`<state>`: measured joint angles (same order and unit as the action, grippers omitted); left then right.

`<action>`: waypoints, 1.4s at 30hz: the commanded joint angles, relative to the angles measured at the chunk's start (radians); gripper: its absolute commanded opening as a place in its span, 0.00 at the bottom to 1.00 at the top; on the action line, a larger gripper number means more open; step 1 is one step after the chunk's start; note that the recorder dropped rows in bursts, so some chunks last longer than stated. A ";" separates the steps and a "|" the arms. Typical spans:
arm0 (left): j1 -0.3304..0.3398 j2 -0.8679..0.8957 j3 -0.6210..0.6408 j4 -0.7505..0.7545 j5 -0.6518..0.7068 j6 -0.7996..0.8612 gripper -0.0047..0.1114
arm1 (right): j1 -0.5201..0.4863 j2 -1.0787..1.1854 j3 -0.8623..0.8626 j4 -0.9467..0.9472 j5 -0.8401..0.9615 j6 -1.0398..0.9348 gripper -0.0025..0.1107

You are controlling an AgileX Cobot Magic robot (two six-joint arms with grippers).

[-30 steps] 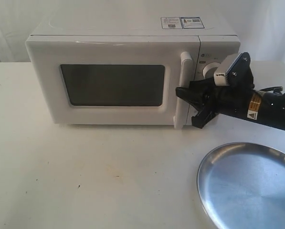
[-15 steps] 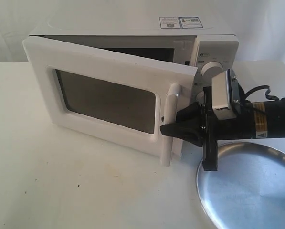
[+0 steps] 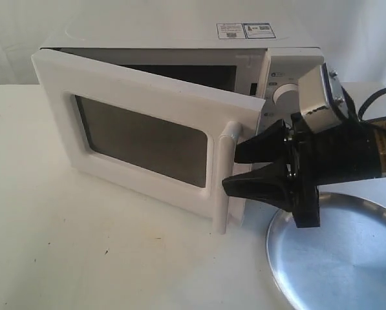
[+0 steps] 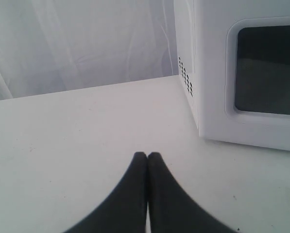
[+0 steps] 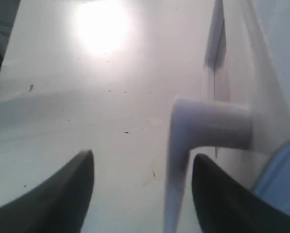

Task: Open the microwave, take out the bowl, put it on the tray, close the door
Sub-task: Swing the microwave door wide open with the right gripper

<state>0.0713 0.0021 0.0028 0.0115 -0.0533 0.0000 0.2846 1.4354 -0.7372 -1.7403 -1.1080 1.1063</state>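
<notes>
The white microwave [image 3: 289, 71] stands at the back of the table with its door [image 3: 141, 135] swung partly open. My right gripper [image 3: 236, 169] is open beside the vertical bar handle [image 3: 224, 177], one finger above the other. In the right wrist view the handle [image 5: 176, 184] runs between the spread fingers [image 5: 76, 179], close to one of them and not pinched; gripper [image 5: 142, 165]. The steel tray [image 3: 348, 265] lies at the front right. My left gripper [image 4: 147, 156] is shut and empty over the table, near the microwave's side [image 4: 186, 73]. The bowl is hidden.
The open door [image 4: 268, 121] juts out over the table's middle. A white curtain [image 4: 76, 43] hangs behind the table. The right arm's body hangs above the tray's far rim. Two white knobs [image 3: 284, 95] sit on the panel behind the arm.
The door went from closed to partly open a second ago. Since half a second ago my right gripper has let go of the handle and spread wide; the door has stayed put.
</notes>
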 commanded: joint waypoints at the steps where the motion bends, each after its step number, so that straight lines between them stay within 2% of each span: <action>1: -0.002 -0.002 -0.003 -0.005 0.001 0.000 0.04 | -0.008 -0.011 -0.006 0.004 -0.068 0.077 0.33; 2: -0.002 -0.002 -0.003 -0.005 0.001 0.000 0.04 | -0.008 -0.011 -0.006 0.006 -0.113 0.071 0.18; 4: -0.002 -0.002 -0.003 -0.005 0.001 0.000 0.04 | -0.003 -0.036 -0.006 -0.002 -0.113 0.132 0.02; 7: -0.002 -0.002 -0.003 -0.005 0.001 0.000 0.04 | -0.007 -0.086 0.010 -0.004 -0.113 0.209 0.02; 10: -0.002 -0.002 -0.003 -0.005 0.001 0.000 0.04 | -0.007 -0.142 0.049 -0.004 -0.017 0.262 0.02; 14: -0.002 -0.002 -0.003 -0.005 0.001 0.000 0.04 | -0.007 -0.184 0.064 -0.004 -0.113 0.237 0.02; 22: -0.002 -0.002 -0.003 -0.005 0.001 0.000 0.04 | 0.001 -0.345 0.064 -0.004 -0.106 0.215 0.02; 28: -0.002 -0.002 -0.003 -0.005 0.001 0.000 0.04 | 0.002 -0.421 0.064 -0.004 0.489 0.376 0.02; 31: -0.002 -0.002 -0.003 -0.005 0.001 0.000 0.04 | 0.002 -0.378 0.064 0.005 0.670 0.398 0.02; 33: -0.002 -0.002 -0.003 -0.005 0.001 0.000 0.04 | 0.003 -0.317 0.064 0.046 0.672 0.353 0.02; 35: -0.002 -0.002 -0.003 -0.005 0.001 0.000 0.04 | 0.005 -0.249 0.064 0.171 0.623 0.226 0.02; 39: -0.002 -0.002 -0.003 -0.005 0.001 0.000 0.04 | 0.005 -0.098 0.064 0.413 0.405 -0.030 0.02; 42: -0.002 -0.002 -0.003 -0.005 0.001 0.000 0.04 | 0.005 -0.012 0.064 0.446 0.233 -0.118 0.02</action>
<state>0.0713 0.0021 0.0028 0.0115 -0.0533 0.0000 0.2887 1.3623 -0.6758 -1.3605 -0.7190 1.0950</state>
